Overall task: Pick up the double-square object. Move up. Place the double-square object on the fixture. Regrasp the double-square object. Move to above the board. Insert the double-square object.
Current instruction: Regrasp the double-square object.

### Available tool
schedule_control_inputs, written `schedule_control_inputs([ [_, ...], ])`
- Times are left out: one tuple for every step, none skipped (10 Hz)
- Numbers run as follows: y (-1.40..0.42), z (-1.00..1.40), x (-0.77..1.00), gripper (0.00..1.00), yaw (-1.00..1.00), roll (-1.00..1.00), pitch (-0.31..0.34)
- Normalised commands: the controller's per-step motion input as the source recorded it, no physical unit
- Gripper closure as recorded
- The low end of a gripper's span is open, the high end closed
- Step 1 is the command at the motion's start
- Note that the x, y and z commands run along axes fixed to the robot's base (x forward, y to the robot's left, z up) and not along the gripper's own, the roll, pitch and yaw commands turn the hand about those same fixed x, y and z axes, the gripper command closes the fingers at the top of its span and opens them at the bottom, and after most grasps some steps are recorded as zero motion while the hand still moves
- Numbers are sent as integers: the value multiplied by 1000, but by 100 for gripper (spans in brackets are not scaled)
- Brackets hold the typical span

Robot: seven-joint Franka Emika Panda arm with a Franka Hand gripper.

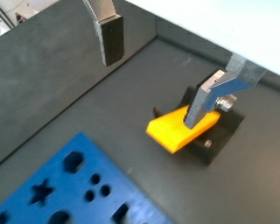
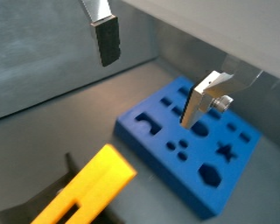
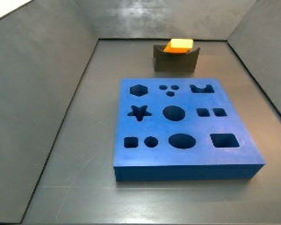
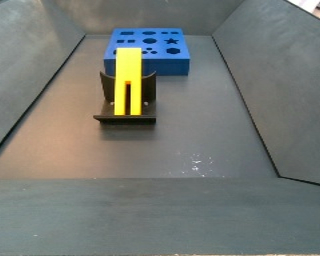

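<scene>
Wrist views show the pincer (image 1: pixel 166 66) released, empty above the yellow bar (image 4: pixel 131 82) resting on the fixture (image 4: pixel 127 112); an off-centre regrasp could tip it.

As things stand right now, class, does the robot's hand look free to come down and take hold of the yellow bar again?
Probably yes. The hand hovers open and empty above the floor. The double-square object lies in the fixture with nothing on top of it; the board sits apart behind it.
</scene>
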Motion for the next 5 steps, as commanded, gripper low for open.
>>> schedule_control_inputs([
  [-29, 4, -18, 0, 37, 1000, 0],
  [-19, 7, -9, 0, 39, 1000, -4],
  [-21, 7, -4, 0, 39, 1000, -6],
  [-21, 8, -2, 0, 40, 1000, -6],
  [-17, 6, -3, 0, 42, 1000, 0],
])
